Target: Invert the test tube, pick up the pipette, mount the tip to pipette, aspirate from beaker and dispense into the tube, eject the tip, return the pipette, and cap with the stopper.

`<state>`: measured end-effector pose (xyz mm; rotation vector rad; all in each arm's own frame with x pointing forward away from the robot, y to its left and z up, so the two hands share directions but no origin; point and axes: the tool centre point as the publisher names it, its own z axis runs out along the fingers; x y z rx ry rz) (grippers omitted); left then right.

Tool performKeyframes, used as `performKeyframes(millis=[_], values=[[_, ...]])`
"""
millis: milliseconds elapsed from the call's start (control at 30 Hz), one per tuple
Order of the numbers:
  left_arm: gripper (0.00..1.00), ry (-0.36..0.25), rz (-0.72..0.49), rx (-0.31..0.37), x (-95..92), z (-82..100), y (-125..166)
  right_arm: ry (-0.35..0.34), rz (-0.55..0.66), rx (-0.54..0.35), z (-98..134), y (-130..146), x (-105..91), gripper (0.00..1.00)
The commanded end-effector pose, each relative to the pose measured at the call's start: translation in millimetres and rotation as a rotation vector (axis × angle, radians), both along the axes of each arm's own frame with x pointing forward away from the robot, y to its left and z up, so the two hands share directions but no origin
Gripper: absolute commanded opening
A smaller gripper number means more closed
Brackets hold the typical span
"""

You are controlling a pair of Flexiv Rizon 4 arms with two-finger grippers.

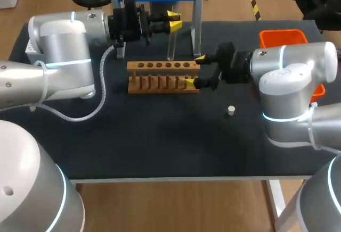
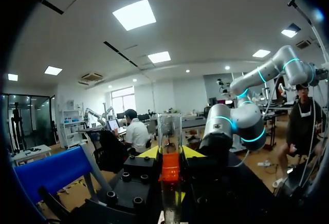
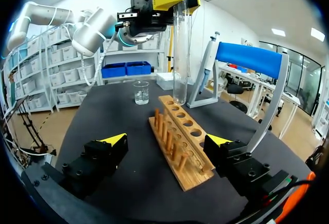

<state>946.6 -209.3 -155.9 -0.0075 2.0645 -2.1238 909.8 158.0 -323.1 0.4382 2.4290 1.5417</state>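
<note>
1. The left gripper [image 1: 175,21] is at the back of the table [image 1: 160,147], and its two yellow fingers are closed on the test tube [image 1: 171,44] from two sides.
2. The test tube is clear and stands upright. In the left wrist view its open rim points up, above the fingers.
3. In the right wrist view the round closed end of the test tube [image 3: 179,54] hangs just over the far end of the wooden rack [image 3: 180,142]. I cannot tell if it touches the rack.
4. The right gripper [image 1: 195,71] is at the right end of the wooden rack, and its fingers are wide apart. The near end of the rack lies between them. One finger is just beside the rack and the other is well apart from it, so the gripper grips nothing.
5. The stopper [image 1: 230,110], small and white, lies on the table in front of the right gripper, apart from the rack.
6. The beaker [image 3: 141,92] stands on the table beyond the rack.
7. The pipette [image 3: 207,59] hangs on the blue stand [image 3: 249,59], beside the rack.
8. An orange bin [image 1: 282,37] is at the back right of the table, behind the right arm.
</note>
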Motion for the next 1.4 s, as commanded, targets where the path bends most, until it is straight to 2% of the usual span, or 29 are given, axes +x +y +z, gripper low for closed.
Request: performKeyframes(millis=[33, 200, 667, 1400], values=[[0.0, 0.001, -0.001, 0.002, 0.8, 0.2, 0, -0.004, -0.006, 0.001, -3, 3, 2.4, 1.0], [0.0, 0.001, -0.001, 0.002, 0.8, 0.2, 0, -0.027, -0.016, -0.025, -8, 6, 2.8, 1.0], [0.0, 0.001, -0.001, 0.002, 0.8, 0.2, 0, -0.036, -0.07, -0.055, -24, 9, 8.3, 1.0], [0.0, 0.001, -0.001, 0.002, 0.8, 0.2, 0, -0.027, -0.085, -0.054, -26, 10, 8.9, 1.0]])
